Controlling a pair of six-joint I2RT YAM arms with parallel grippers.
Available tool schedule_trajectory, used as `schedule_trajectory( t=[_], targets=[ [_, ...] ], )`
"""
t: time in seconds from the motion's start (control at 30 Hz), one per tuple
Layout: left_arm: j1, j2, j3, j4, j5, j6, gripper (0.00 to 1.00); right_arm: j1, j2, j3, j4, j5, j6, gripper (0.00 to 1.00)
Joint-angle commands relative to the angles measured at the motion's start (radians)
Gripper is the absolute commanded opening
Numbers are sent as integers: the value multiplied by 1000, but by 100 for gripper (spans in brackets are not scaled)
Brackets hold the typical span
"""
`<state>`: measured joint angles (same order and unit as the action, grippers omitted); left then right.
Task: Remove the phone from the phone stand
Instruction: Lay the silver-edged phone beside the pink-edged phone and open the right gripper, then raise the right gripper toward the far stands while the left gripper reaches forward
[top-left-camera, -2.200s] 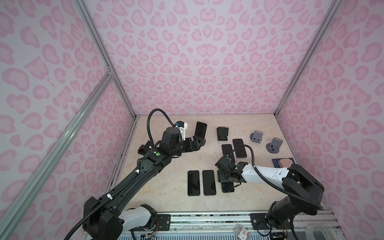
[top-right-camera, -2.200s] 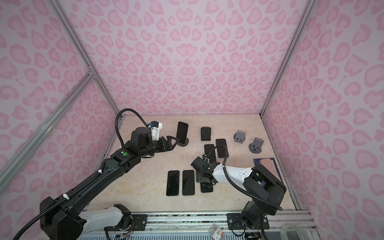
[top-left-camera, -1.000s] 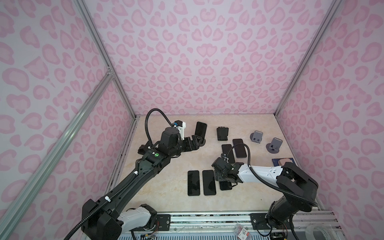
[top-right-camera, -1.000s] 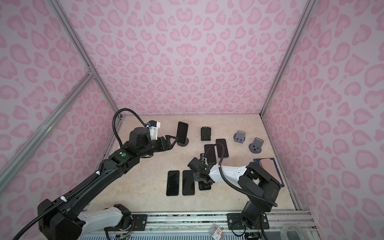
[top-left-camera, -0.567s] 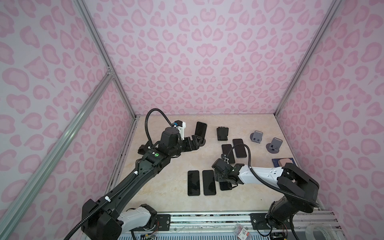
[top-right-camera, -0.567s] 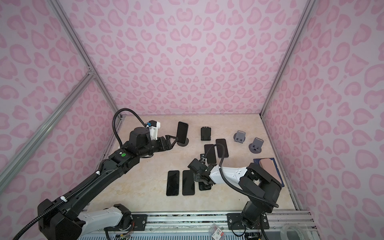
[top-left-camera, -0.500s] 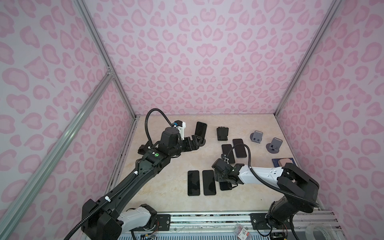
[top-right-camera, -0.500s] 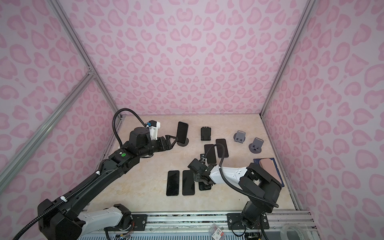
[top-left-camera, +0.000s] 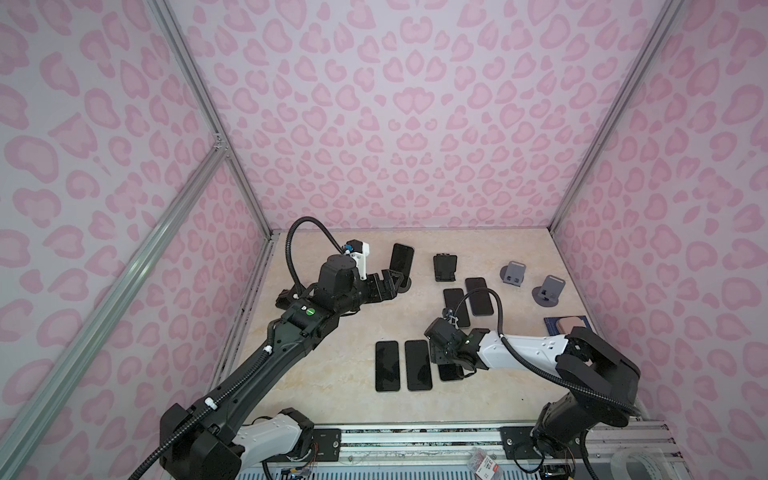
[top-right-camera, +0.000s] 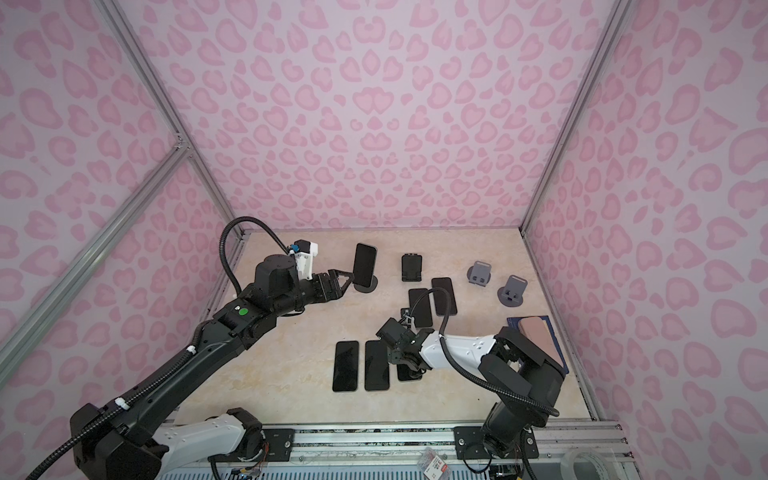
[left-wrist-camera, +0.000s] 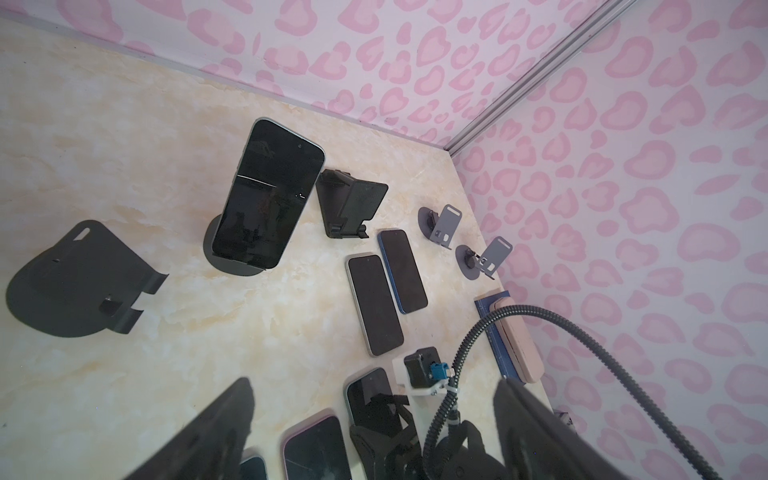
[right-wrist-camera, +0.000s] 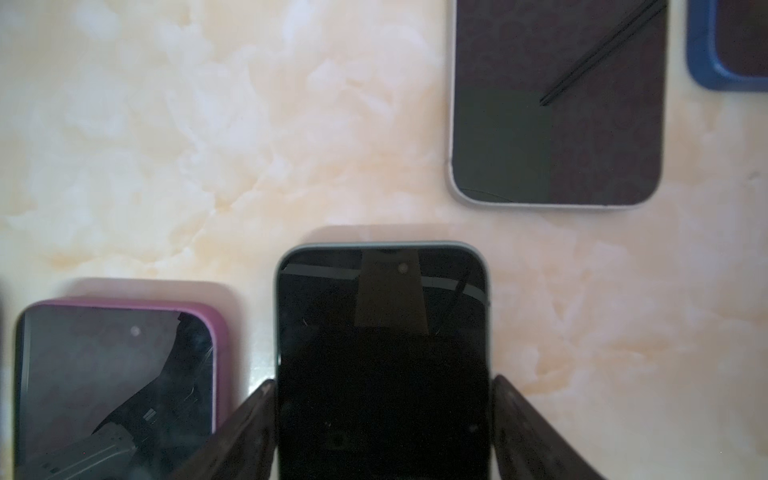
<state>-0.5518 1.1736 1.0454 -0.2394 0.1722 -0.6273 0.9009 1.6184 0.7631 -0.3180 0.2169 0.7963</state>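
table (top-left-camera: 353, 399): we see cream marble | front: two phones (top-left-camera: 387, 365) (top-left-camera: 418, 365) flat, side by side | back: round stand (top-right-camera: 370, 286); black stand (top-left-camera: 444, 266); two grey stands (top-left-camera: 514, 275) (top-left-camera: 549, 289) | right edge: blue book (top-left-camera: 549, 325)

In both top views the right pincer (top-left-camera: 448, 360) hides most of the phone (top-left-camera: 452, 372) between its fingers; its wrist view crops that phone's near end. Beside one finger, the purple-cased phone (right-wrist-camera: 116, 382) is cropped too. The left pincer's (top-left-camera: 395, 281) fingers (left-wrist-camera: 216, 432) look blurred, cut short.

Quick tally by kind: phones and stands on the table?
Phones not on a stand: 5
Phone on stand: 1
Black stands: 3
Grey stands: 2
Total: 11; pink item at the right edge uncounted, kind unclear.
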Motion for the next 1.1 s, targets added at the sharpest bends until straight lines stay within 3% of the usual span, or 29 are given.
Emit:
schedule_trajectory(
  t=[0.0, 0.57, 0.73, 0.93, 1.07],
  targets=[
    [-1, -8, 5, 11, -10, 11, 93, 4, 10, -28, -119, -191, 53, 76],
    [0, -2, 7, 10, -7, 11, 93, 28, -50, -49, -129, -179, 117, 76],
    [0, -8, 5, 11, -13, 14, 93, 52, -95, -25, -152, -135, 141, 82],
    [0, -2, 5, 6, -27, 20, 96, 48, -156, 101, -268, -44, 86, 86],
    [0, -4, 7, 1, -47, 30, 99, 31, -201, 216, -322, 58, -50, 87]
  ],
)
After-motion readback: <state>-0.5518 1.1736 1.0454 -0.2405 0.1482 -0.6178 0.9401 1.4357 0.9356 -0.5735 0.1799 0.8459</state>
